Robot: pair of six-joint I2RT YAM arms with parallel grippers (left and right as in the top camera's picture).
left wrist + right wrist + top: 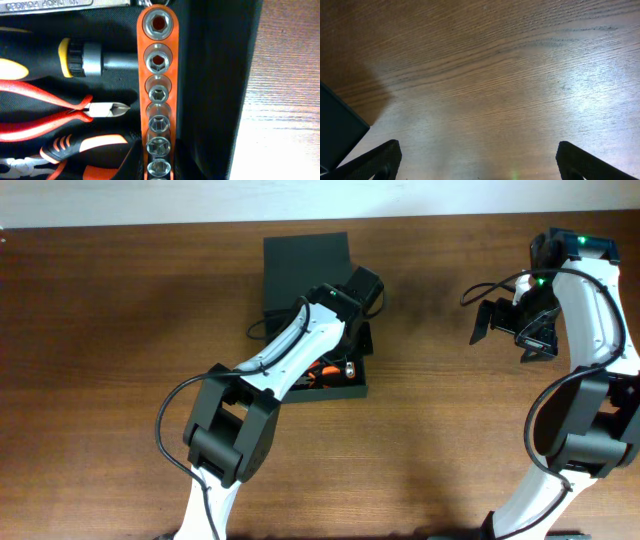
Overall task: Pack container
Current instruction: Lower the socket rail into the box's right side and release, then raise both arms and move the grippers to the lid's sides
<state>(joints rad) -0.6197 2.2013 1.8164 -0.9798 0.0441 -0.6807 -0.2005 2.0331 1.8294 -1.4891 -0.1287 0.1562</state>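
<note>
The container [305, 265] is a dark box on the table with its flap lid folded back. My left gripper [352, 348] reaches down into its open tray. In the left wrist view the gripper [159, 172] is shut on an orange socket rail [159, 60] with several chrome sockets, held along the container's right inner wall [210, 100]. Beside the rail lie red-handled cutters [60, 112], a black and yellow driver [80, 57] and an orange and black handle [85, 147]. My right gripper [505, 328] is open and empty above bare table; its view [479, 162] shows only wood between the fingers.
The wooden table [120, 330] extends around the container. A dark corner of the container [337, 125] shows at the left edge of the right wrist view. The table's far edge runs along the top of the overhead view.
</note>
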